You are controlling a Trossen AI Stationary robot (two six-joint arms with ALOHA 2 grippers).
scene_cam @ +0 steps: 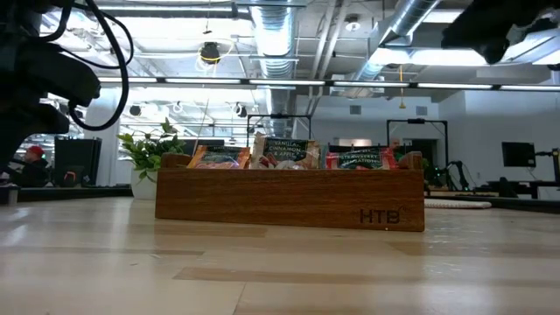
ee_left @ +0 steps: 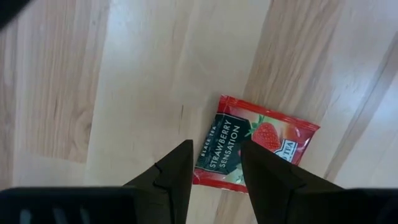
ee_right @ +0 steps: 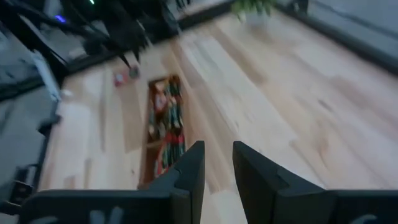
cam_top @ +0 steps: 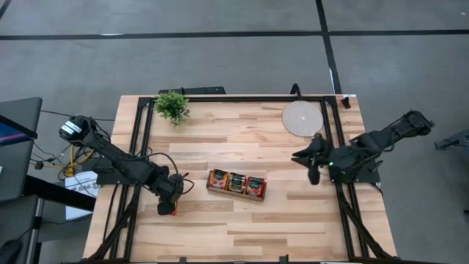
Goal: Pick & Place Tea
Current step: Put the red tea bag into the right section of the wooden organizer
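Red sachet (ee_left: 254, 151), flat and square, green panel printed "Strawberry Sensation" with a strawberry picture: lying alone on pale wooden table (cam_top: 242, 227), near its left edge, well apart from tray and to tray's left in high view (cam_top: 174, 211).

Left gripper (ee_left: 215, 163): hovering directly over that sachet, fingers (ee_left: 177, 174) parted with a gap between, straddling the sachet's green panel in the left wrist view; not clamping it. Contact with the packet not determinable. Seen from above at (cam_top: 170, 198), arm reaching in from table's left side.

Brown wooden tray (cam_top: 236, 182): sitting near table centre, long, three compartments, each holding stacked tea sachets (scene_cam: 288, 150), red and green print showing above the wall in low view; letters "HTB" marked on tray's side wall (scene_cam: 381, 216).

Right gripper (cam_top: 314, 163): moving over table's right side, well apart from tray, raised off the surface; fingers (ee_right: 191, 167) standing apart, holding nothing, pointing toward tray in the right wrist view.

Small green potted plant (cam_top: 172, 106): standing near table's far left corner.

Round pale disc (cam_top: 302, 118): lying flat near far right corner, just beyond right gripper.

Black frame rails (cam_top: 143, 125): running along table's left, far and right edges.
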